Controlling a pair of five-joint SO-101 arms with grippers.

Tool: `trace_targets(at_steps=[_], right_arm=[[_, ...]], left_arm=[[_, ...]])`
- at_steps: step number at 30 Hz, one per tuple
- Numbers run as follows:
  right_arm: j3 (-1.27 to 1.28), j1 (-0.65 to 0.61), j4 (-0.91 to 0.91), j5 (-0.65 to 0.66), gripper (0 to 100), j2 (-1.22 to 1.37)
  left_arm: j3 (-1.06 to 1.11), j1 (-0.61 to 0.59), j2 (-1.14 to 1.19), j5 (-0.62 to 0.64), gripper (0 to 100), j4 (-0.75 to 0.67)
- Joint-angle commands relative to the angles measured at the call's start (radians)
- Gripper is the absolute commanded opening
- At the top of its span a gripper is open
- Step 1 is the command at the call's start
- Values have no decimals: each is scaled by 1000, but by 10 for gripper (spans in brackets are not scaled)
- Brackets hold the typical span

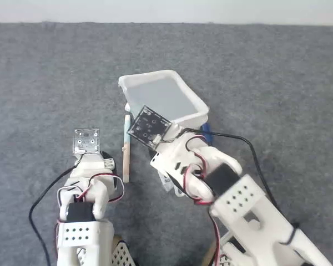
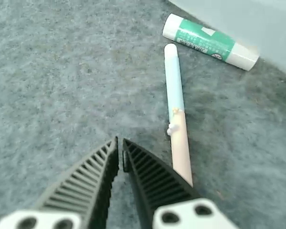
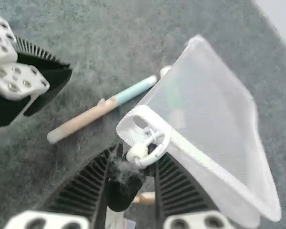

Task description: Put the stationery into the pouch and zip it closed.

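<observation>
A white translucent pouch [image 1: 165,95] stands open on the grey carpet. My right gripper [image 3: 136,160] is shut on its near corner at the zipper pull [image 3: 144,145]. A pen, pale blue at one end and tan at the other [image 1: 126,151], lies beside the pouch [image 3: 209,114]; the pen [image 2: 176,119] is just off my left gripper [image 2: 119,142], whose fingers are shut with nothing between them. A green-and-white glue stick [image 2: 209,42] lies beyond the pen's blue end, against the pouch wall [image 2: 248,16].
A blue object [image 1: 206,133] lies by the right arm [image 1: 211,177], close to the pouch. Something orange [image 3: 144,198] lies partly hidden under the right gripper. Open grey carpet [image 1: 44,83] stretches to the left and far side.
</observation>
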Motion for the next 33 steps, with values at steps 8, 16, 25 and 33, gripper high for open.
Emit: trace_targets(at_steps=[8, 16, 25, 33], right_arm=[[115, 19, -147, -71, 6, -260], [229, 24, -257, -69, 6, -294], [241, 22, -249, -74, 6, -294], [261, 24, -259, -74, 6, -294]], left_arm=[[-245, -110, -20, -8, 12, -78], [-435, -104, -18, -3, 76, 48], [-653, -8, -18, 84, 293, 305], [-745, 173, -18, 89, 293, 450]])
